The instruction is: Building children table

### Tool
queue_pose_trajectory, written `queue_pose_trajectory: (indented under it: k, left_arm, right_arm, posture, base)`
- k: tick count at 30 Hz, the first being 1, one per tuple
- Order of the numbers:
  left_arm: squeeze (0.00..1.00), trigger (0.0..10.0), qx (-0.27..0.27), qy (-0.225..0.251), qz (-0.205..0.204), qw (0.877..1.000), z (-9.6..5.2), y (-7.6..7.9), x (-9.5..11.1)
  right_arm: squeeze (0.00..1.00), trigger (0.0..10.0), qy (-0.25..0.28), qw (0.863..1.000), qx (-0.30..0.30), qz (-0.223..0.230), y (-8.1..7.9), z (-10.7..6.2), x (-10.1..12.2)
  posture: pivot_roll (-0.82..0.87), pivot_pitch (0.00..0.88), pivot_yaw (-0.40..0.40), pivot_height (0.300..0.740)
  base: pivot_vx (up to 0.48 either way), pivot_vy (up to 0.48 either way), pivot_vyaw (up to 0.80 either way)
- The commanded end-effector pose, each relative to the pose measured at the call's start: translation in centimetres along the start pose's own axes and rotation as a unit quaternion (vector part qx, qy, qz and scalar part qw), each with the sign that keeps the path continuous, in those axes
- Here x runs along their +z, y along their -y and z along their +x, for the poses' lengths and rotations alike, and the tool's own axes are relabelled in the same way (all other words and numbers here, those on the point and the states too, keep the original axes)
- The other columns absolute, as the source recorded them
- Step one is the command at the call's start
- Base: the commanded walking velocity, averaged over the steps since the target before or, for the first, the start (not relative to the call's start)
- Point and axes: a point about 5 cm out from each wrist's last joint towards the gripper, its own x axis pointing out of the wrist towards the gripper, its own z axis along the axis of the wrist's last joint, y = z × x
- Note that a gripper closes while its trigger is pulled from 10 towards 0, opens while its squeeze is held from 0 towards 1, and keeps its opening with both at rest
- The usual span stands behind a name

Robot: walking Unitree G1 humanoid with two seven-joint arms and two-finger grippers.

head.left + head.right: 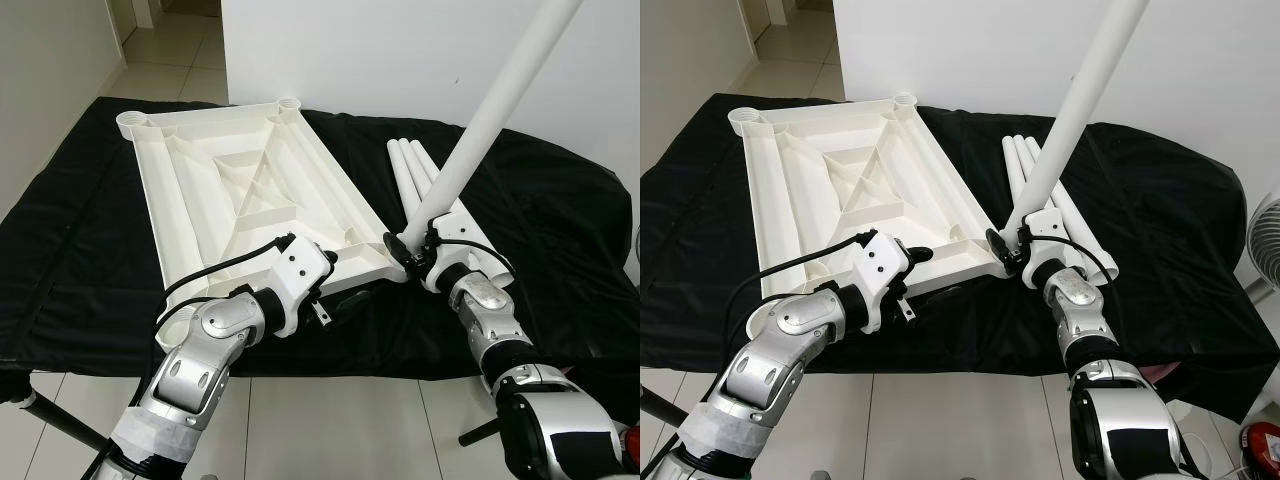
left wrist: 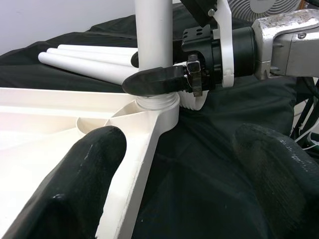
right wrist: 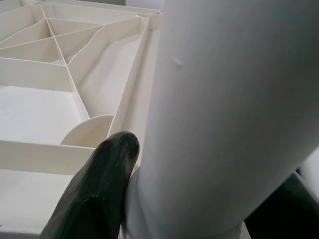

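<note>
Left of the scene, the left gripper (image 1: 335, 300) sits at the near edge of the upturned white tabletop (image 1: 240, 190), its two black fingers (image 2: 89, 174) spread wide on either side of that edge and holding nothing; whether they touch the plastic cannot be told. The tabletop lies ribs-up on a black cloth (image 1: 560, 250) covering the work surface, with open leg sockets at its two far corners (image 1: 130, 122). Moving right, the near right corner socket (image 2: 158, 102) has a white table leg (image 1: 490, 120) standing in it, leaning up and away toward the right, its lower end seated in the threaded collar. The right gripper (image 1: 412, 256) is clamped around the base of this leg just above the socket, one finger (image 3: 99, 184) pressed against the tube. Further right, three more legs (image 1: 425, 175) lie side by side on the cloth just beyond the right arm. By this reckoning the build is early: one leg is being fitted and probably not fully home, given its lean, and three legs remain, after which the table must be turned upright. The near left corner socket is hidden behind the left arm, the upper end of the raised leg is cut off by the frame, and how deep the threads have engaged cannot be made out.
</note>
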Motion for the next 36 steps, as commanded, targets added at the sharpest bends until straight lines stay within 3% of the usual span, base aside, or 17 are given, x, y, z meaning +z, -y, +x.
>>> queue_pose_trajectory:
  k: [1,3,4,9,19,26,30,32,36]
  left_arm:
    - [0.00,10.0,0.009,0.001,0.001,1.000,0.2,-0.1,0.0]
    - [0.00,10.0,0.009,0.001,0.001,1.000,0.2,-0.1,0.1]
    - [0.00,10.0,0.010,0.001,0.000,1.000,0.2,-0.1,0.1]
    - [0.00,10.0,0.011,0.002,0.000,1.000,0.2,-0.2,0.1]
    - [0.00,10.0,0.010,0.003,-0.001,1.000,0.2,-0.1,0.1]
    - [0.00,10.0,0.007,0.008,-0.004,1.000,0.5,0.2,0.1]
    - [0.00,10.0,0.007,0.008,-0.004,1.000,0.5,0.2,0.1]
    - [0.00,10.0,0.006,0.011,-0.005,1.000,0.6,0.2,0.2]
    - [0.00,10.0,0.004,0.013,-0.006,1.000,0.7,0.3,0.2]
  right_arm:
    - [0.00,0.0,-0.044,0.999,0.008,0.025,-0.3,-0.7,-2.0]
    - [0.00,0.0,-0.049,0.998,0.001,0.031,-0.3,-0.6,-2.0]
    - [0.00,10.0,-0.061,0.998,-0.009,0.024,-0.2,-0.5,-2.1]
    - [0.00,10.0,-0.082,0.996,-0.028,0.016,-0.4,-0.1,-2.4]
    - [0.00,10.0,-0.077,0.993,-0.075,0.038,-0.7,0.3,-2.3]
    - [0.00,10.0,-0.060,0.978,-0.181,0.084,-2.9,1.6,-2.2]
    - [0.00,10.0,-0.060,0.978,-0.181,0.084,-2.9,1.6,-2.2]
    - [0.00,10.0,-0.053,0.970,-0.217,0.099,-4.2,2.0,-2.2]
    - [0.00,10.0,-0.049,0.960,-0.252,0.108,-5.2,2.1,-2.1]
  posture:
    - [-0.01,0.000,-0.063,0.740]
    - [-0.01,0.000,-0.063,0.740]
    - [-0.01,0.000,-0.063,0.740]
    - [-0.01,0.000,-0.062,0.740]
    - [-0.02,0.000,-0.070,0.740]
    - [-0.03,0.000,-0.074,0.740]
    - [-0.03,0.000,-0.074,0.740]
    - [-0.03,0.000,-0.076,0.740]
    - [-0.03,0.000,-0.076,0.740]
  base:
    - [0.000,0.000,0.00]
    - [0.000,0.000,0.00]
    - [0.000,0.000,0.00]
    - [0.000,0.000,0.00]
    - [0.000,0.000,0.00]
    - [0.000,0.000,0.00]
    - [0.000,0.000,0.00]
    - [0.000,0.000,0.00]
    - [0.000,0.000,0.00]
